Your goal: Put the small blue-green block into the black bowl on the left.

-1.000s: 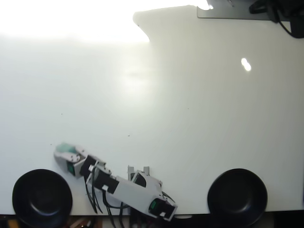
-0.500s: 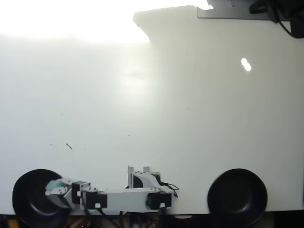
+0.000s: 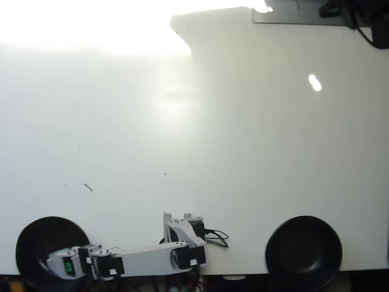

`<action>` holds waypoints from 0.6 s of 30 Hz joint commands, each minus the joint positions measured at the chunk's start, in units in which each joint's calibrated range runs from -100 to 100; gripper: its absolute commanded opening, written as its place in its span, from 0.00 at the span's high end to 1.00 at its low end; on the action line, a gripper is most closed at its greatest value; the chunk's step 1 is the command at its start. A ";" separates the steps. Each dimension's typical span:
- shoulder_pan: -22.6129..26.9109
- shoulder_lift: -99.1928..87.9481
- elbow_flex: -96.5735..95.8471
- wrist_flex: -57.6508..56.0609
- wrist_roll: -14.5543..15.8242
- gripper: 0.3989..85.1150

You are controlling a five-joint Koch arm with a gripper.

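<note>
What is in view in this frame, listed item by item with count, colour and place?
black bowl: one, glossy black, bottom left of the overhead view, partly under the arm's end.
second black bowl: one, glossy black, bottom right, nothing in it.
table: one, white, fills the view; glare washes out the top left.
dark equipment: black, top right corner, too cut off to identify.
small blue-green block: not visible now.
arm: one, grey with black motors, along the bottom edge, reaching left from its base.
gripper: over the left bowl, a bright-green square on it; the jaws cannot be made out.
</note>
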 commanded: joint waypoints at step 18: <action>2.44 2.82 2.10 9.54 -17.00 0.97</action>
